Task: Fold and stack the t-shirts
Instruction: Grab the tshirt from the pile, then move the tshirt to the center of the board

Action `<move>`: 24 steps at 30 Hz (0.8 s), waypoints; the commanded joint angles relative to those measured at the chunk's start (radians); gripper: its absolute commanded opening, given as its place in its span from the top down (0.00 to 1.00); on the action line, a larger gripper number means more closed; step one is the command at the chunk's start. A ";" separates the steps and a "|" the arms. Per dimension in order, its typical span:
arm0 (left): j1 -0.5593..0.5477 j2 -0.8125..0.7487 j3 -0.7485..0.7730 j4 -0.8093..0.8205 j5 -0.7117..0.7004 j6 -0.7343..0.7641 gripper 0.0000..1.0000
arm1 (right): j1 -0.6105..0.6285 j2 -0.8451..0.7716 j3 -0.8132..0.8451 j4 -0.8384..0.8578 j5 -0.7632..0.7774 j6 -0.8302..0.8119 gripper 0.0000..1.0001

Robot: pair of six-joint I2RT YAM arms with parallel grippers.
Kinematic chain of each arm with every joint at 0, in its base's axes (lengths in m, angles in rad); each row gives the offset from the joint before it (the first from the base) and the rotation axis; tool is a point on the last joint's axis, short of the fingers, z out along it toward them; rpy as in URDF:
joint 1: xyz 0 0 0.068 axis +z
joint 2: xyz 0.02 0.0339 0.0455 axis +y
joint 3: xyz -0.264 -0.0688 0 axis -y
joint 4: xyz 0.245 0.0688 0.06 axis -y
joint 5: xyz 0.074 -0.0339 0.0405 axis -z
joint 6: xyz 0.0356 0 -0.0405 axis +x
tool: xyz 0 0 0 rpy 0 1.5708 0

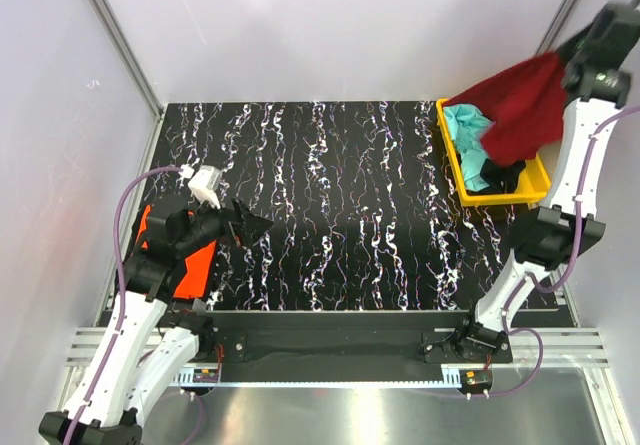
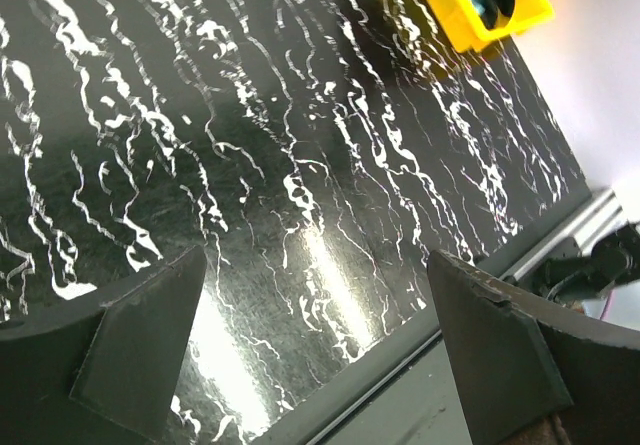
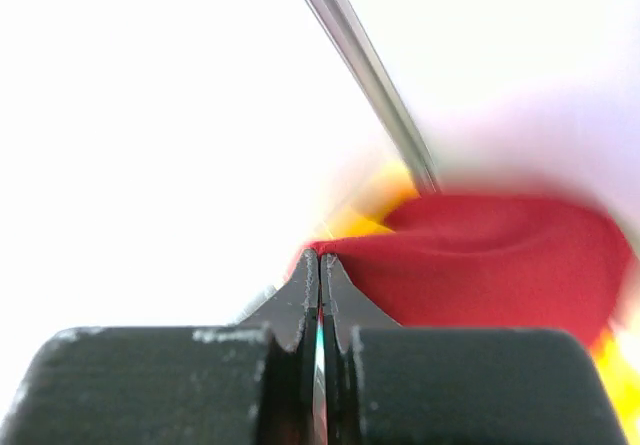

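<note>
My right jaws are clenched on an edge of the dark red t-shirt (image 1: 522,115), held high over the far right corner of the surface (image 1: 340,205). In the right wrist view a fold of the red cloth (image 3: 480,255) is pinched between the 2 closed tips and bulges out to the right of them. The shirt hangs from that grip down over the yellow tray (image 1: 455,170), which sits at the far right edge of the surface. Its lower end drapes across the tray's contents; I cannot tell whether it has cleared them.

In the tray lie 2 more crumpled garments: a turquoise t-shirt (image 1: 468,130) toward the far end and a black t-shirt (image 1: 500,177) toward the near end, both partly covered by the red one.

My left jaws are released, spread wide with nothing between them, hovering above the bare surface (image 2: 250,165) at the near left. The left wrist view catches the tray's corner (image 2: 470,20) far ahead. An orange t-shirt (image 1: 195,270) lies at the surface's near left edge, partly hidden beneath my left arm (image 1: 175,240).
</note>
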 commanded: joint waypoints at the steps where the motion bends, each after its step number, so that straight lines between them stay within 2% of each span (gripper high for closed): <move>1: -0.006 -0.012 0.048 -0.004 -0.073 -0.059 0.01 | 0.003 0.033 0.335 0.066 -0.002 -0.077 1.00; 2: -0.004 -0.015 0.048 -0.012 -0.076 -0.073 0.01 | 0.006 0.050 0.475 0.066 -0.077 -0.070 1.00; 4: -0.004 -0.021 0.054 -0.036 -0.082 -0.114 0.01 | 0.016 0.083 0.629 0.070 -0.122 -0.025 1.00; 6: -0.004 -0.026 0.060 -0.070 -0.090 -0.149 0.01 | 0.039 0.054 0.650 0.104 -0.178 -0.010 1.00; 9: -0.004 -0.026 0.083 -0.122 -0.081 -0.194 0.01 | 0.048 -0.027 0.515 0.208 -0.243 0.024 1.00; 10: -0.004 -0.026 0.091 -0.136 -0.061 -0.207 0.01 | 0.048 -0.087 0.437 0.237 -0.264 0.068 1.00; 12: -0.003 -0.023 0.097 -0.164 -0.031 -0.240 0.01 | 0.062 -0.142 0.391 0.265 -0.332 0.195 1.00; 14: -0.004 -0.034 0.100 -0.184 -0.007 -0.266 0.01 | 0.112 -0.170 0.337 0.264 -0.416 0.248 1.00; 15: -0.003 -0.040 0.102 -0.200 -0.006 -0.272 0.05 | 0.197 -0.207 0.307 0.264 -0.432 0.245 1.00; 17: -0.003 -0.055 0.118 -0.213 0.000 -0.287 0.18 | 0.279 -0.244 0.187 0.247 -0.477 0.232 1.00; 21: -0.004 -0.078 0.169 -0.224 0.023 -0.303 0.18 | 0.462 -0.345 -0.058 0.113 -0.504 0.321 1.00; 22: -0.004 -0.083 0.175 -0.225 0.010 -0.309 0.18 | 0.535 -0.373 -0.226 0.109 -0.510 0.329 1.00; 24: -0.003 -0.101 0.186 -0.227 -0.007 -0.333 0.14 | 0.597 -0.470 -0.423 0.110 -0.513 0.373 0.99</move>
